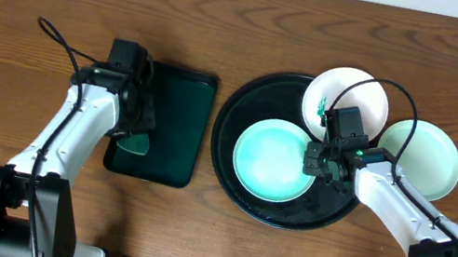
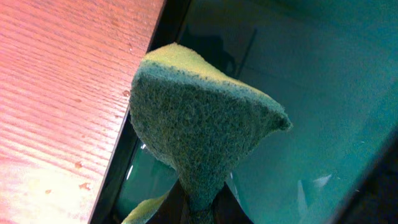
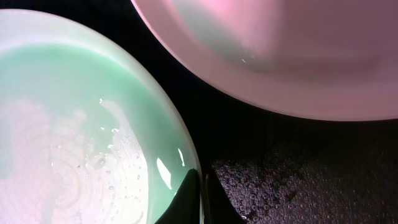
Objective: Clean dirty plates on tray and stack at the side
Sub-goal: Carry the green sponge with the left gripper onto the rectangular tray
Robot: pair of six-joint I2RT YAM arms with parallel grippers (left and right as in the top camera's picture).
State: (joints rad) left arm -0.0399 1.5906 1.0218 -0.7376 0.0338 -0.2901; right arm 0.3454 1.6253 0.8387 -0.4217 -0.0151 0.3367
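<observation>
The round black tray (image 1: 259, 91) holds a wet mint-green plate (image 1: 270, 162), and a white plate (image 1: 353, 94) with green smears leans over its upper right rim. A second mint-green plate (image 1: 422, 158) lies on the table just right of the tray. My right gripper (image 1: 316, 159) is shut on the right rim of the mint-green plate (image 3: 74, 137) in the tray, one finger inside and one outside. The white plate (image 3: 280, 56) is close above it. My left gripper (image 1: 135, 134) is shut on a green sponge (image 2: 199, 130) over the rectangular tray.
A smaller rectangular dark tray (image 1: 176, 119) lies left of the round tray, and its left edge meets the wooden table (image 2: 56, 93). The round tray's floor (image 3: 292, 180) is beaded with water. Both arm bases stand at the front edge.
</observation>
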